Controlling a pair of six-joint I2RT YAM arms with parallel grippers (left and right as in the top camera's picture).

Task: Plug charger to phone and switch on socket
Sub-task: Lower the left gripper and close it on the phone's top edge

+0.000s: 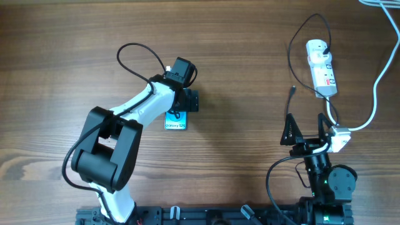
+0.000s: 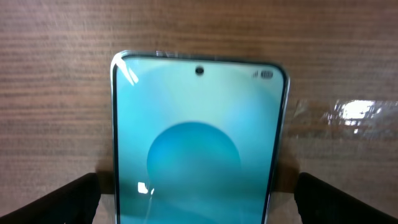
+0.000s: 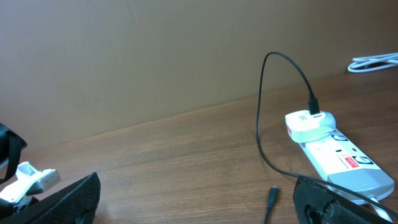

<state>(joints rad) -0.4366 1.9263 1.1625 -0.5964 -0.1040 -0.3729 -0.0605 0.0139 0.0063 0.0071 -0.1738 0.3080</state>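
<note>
The phone (image 1: 175,123) lies flat on the wood table, its cyan screen up; it fills the left wrist view (image 2: 196,137). My left gripper (image 1: 182,107) is open over it, with one black finger on each side of the phone (image 2: 196,190) and a gap at both edges. The white socket (image 1: 322,69) lies at the far right (image 3: 339,155). The white charger sits in it. The thin black cable loops down to the loose connector tip (image 1: 292,91) (image 3: 272,194). My right gripper (image 1: 306,130) is open and empty just short of the tip (image 3: 196,194).
A thicker white cable (image 1: 378,81) runs from the socket's near end along the table's right side, and a coil of it shows far right (image 3: 373,62). The arm bases stand at the front edge.
</note>
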